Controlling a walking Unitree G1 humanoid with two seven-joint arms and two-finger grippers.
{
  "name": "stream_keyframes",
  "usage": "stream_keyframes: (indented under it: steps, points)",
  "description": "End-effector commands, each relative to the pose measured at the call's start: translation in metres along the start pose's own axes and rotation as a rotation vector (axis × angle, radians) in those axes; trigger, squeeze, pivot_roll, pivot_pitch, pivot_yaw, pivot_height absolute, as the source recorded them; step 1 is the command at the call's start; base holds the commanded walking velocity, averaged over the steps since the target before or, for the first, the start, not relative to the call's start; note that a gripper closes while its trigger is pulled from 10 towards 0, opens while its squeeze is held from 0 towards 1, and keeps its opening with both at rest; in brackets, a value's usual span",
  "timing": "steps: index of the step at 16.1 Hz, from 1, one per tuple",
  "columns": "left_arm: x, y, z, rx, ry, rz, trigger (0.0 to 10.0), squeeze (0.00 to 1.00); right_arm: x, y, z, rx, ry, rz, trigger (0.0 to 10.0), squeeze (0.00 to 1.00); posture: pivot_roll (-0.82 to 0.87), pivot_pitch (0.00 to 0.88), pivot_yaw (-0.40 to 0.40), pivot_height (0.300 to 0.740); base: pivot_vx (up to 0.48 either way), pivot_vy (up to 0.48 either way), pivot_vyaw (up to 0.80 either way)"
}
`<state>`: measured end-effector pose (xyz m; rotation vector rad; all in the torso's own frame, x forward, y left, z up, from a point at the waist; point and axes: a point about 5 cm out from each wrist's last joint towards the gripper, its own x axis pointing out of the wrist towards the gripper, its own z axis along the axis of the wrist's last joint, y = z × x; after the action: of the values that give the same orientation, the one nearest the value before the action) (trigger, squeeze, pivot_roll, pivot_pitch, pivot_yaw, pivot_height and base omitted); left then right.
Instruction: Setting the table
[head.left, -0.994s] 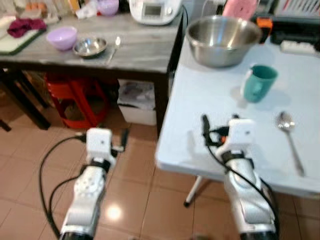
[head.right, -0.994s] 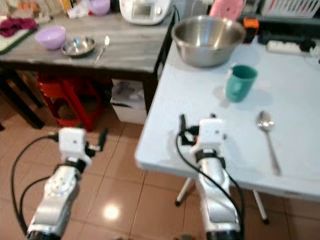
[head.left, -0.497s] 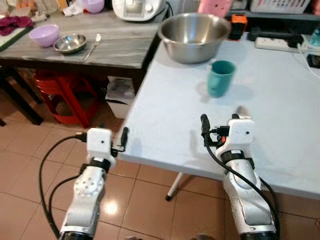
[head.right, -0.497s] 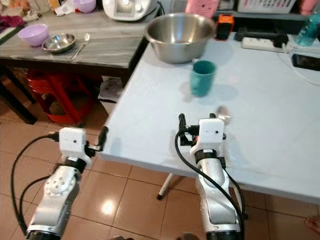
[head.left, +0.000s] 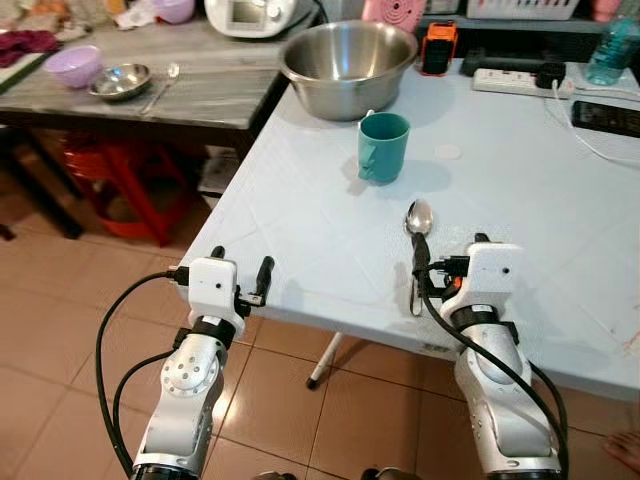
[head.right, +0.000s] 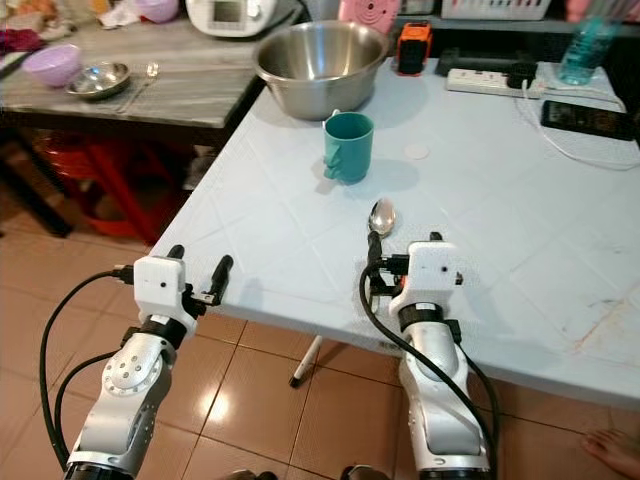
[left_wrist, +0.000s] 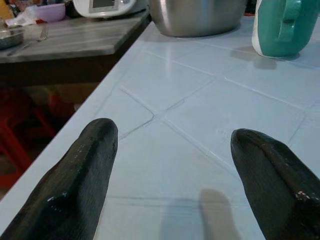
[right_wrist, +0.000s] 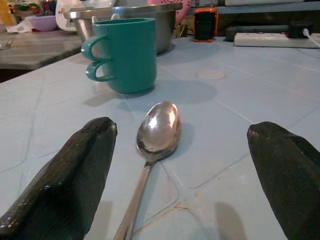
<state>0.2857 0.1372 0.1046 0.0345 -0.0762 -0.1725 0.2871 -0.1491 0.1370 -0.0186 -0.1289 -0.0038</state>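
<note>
A metal spoon (head.left: 417, 222) lies on the light blue table (head.left: 520, 180), its handle running toward the near edge. A teal mug (head.left: 383, 147) stands just behind it, and a big steel bowl (head.left: 348, 63) sits at the table's far left corner. My right gripper (head.left: 450, 258) hovers open over the near edge, its fingers (right_wrist: 65, 185) either side of the spoon (right_wrist: 157, 127) handle. My left gripper (head.left: 240, 272) is open at the table's left front corner, empty; in its wrist view the fingers (left_wrist: 75, 175) point across bare tabletop toward the big steel bowl.
A grey side table (head.left: 210, 95) to the left holds a purple bowl (head.left: 72, 65), a small steel bowl (head.left: 120, 80), cutlery and a white cooker (head.left: 248, 12). A red stool (head.left: 110, 185) stands beneath. A power strip (head.left: 510, 80), cables and a bottle (head.left: 610, 45) line the far edge.
The whole view has shifted: the camera moved right along the table. The spoon now lies between my right gripper's fingers. Both grippers stay open.
</note>
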Motion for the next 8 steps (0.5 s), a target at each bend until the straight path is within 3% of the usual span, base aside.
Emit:
stream_keyframes:
  steps: [1,4,5,8]
  points:
    - [-0.003,0.005,-0.004,0.011,0.02,0.005,10.0,0.0,0.001,0.001,0.002,0.014,0.002,0.002,10.0,0.0,-0.11,0.15,0.092,0.74,0.0,0.0,0.0]
    - [-0.006,0.001,-0.007,0.002,0.025,-0.067,10.0,0.0,0.003,0.001,0.001,0.016,0.01,0.0,10.0,0.0,-0.11,0.153,0.092,0.74,0.0,0.0,0.0]
    - [-0.01,-0.006,-0.009,-0.016,0.036,-0.16,10.0,0.0,0.005,0.004,0.0,0.026,0.023,0.002,10.0,0.0,-0.11,0.154,0.092,0.74,0.0,0.0,0.0]
    - [-0.019,-0.014,-0.011,0.004,0.032,-0.291,10.0,0.0,0.008,0.012,-0.002,0.042,0.054,0.017,10.0,0.0,-0.11,0.157,0.091,0.74,0.0,0.0,0.0]
